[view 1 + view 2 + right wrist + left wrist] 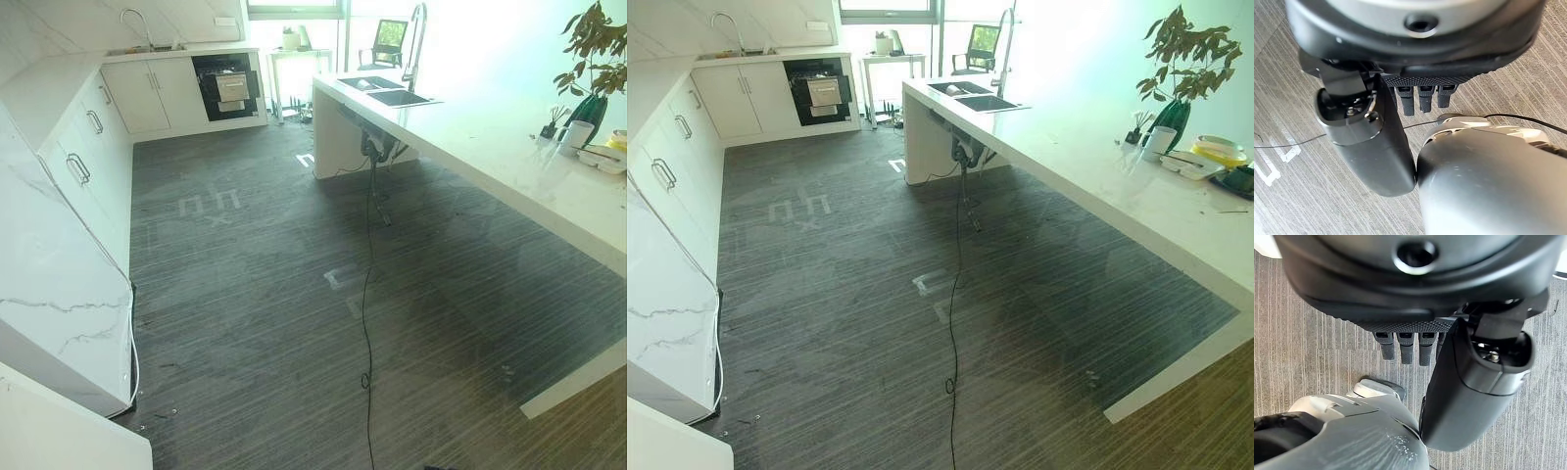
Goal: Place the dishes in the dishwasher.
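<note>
Dishes (1205, 157) sit stacked on the white counter (1087, 166) at far right, beside a white cup (1159, 142) and a potted plant (1176, 73). Dishwasher (227, 88) stands in the far cabinet run (147, 93), well apart across the dark floor (294, 294). Step in hand, as judged: walk to the counter first, squaring up before any reach, then carry across. Left hand (1405, 345) hangs over bare floor, fingers straight and relaxed, grasping nothing; right hand (1422, 100) likewise released and empty. Right eye view takes in more of the dish stack, cut at the frame edge in the left eye view; wrist views alone confirm empty hands.
</note>
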Tool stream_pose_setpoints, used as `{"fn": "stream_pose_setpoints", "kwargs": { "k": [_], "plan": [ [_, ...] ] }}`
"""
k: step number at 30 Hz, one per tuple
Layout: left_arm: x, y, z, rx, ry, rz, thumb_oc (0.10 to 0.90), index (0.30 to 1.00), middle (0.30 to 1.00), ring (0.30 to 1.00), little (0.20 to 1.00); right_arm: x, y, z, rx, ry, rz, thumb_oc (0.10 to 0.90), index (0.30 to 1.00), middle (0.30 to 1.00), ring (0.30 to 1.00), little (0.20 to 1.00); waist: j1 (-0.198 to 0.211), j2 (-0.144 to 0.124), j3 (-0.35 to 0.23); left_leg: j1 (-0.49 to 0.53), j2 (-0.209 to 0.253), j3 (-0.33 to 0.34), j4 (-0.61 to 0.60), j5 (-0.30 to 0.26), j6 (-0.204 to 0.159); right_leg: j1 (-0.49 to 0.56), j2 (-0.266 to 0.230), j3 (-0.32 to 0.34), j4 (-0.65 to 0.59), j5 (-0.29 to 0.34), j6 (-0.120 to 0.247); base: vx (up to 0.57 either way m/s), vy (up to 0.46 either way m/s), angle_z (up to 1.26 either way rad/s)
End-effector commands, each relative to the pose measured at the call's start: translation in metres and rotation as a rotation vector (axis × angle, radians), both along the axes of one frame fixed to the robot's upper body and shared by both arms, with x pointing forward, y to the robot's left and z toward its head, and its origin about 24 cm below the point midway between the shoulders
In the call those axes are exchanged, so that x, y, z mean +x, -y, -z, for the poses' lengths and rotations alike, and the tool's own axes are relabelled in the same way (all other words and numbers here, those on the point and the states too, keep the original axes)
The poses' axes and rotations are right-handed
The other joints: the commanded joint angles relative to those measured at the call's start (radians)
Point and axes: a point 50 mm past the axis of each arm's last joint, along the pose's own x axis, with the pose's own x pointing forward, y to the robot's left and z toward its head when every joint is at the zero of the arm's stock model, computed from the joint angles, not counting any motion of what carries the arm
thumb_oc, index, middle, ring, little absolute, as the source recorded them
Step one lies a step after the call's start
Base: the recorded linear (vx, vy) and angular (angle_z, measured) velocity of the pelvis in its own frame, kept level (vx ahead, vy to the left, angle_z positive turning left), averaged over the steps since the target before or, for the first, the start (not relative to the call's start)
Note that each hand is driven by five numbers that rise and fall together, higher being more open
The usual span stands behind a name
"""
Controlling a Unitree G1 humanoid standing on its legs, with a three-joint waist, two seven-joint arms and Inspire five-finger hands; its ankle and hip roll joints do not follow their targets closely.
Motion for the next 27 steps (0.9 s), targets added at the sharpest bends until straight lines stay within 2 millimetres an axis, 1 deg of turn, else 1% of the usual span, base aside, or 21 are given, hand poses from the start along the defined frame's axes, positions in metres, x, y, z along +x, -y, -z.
{"fn": "stream_pose_setpoints", "kwargs": {
  "k": [1,14,27],
  "plan": [
    [-0.0007,0.0111,0.0024,-0.053,0.002,-0.032,0.8,0.9,0.9,0.9,0.9,-0.017,-0.0042,0.0032,0.037,-0.062,-0.012,0.8,0.9,0.9,0.9,0.9,0.017,0.015,0.009,0.06,0.063,-0.006,0.019,-0.137,-0.087,0.025,-0.03,-0.014,-0.03,-0.007,0.097,0.0,0.0,0.0],
    [-0.0015,0.0118,0.0026,-0.051,-0.012,-0.031,0.8,0.9,0.9,0.9,0.9,-0.0191,-0.0056,0.0038,0.039,-0.066,-0.013,0.8,0.9,0.9,0.9,0.9,0.014,0.015,0.011,0.065,0.062,-0.002,0.019,-0.142,-0.084,0.031,-0.034,-0.018,-0.03,-0.008,0.098,0.0,0.0,0.0],
    [-0.0004,0.0099,0.0023,-0.038,0.008,-0.053,0.8,0.9,0.9,0.9,0.9,-0.0157,-0.0059,0.0034,0.04,-0.03,-0.002,0.8,0.9,0.9,0.9,0.9,0.008,0.019,0.017,0.068,0.069,0.006,0.019,-0.141,-0.086,0.033,-0.031,-0.02,-0.03,-0.01,0.094,0.01,-0.019,0.02]
  ]
}}
